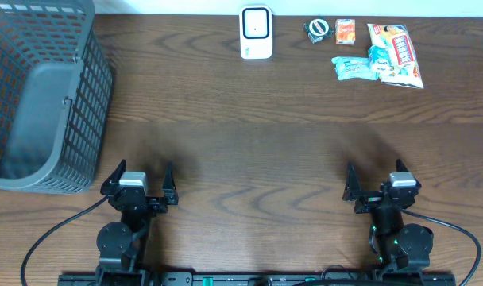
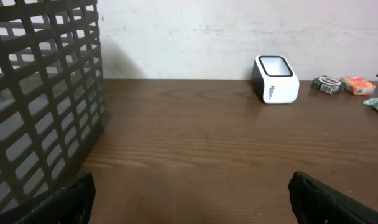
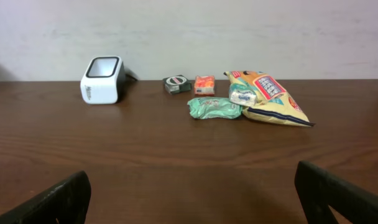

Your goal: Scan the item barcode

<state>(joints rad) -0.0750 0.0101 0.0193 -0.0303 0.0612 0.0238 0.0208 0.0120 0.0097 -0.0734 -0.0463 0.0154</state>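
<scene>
Sitting at the near edge of the table [image 1: 249, 143], my left gripper [image 1: 144, 171] and right gripper [image 1: 375, 173] gape empty; snack packets [image 1: 396, 54] lie at the far edge, right of the white scanner [image 1: 256, 32]

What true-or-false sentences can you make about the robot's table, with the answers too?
1. The white scanner stands near the far edge of the table. True.
2. The left gripper is holding a snack. False: it is open and holds nothing.
3. The basket sits on the robot's left side. True.
4. The yellow snack bag lies inside the basket. False: it lies on the table, at the far right.
5. The right gripper is open. True.
</scene>
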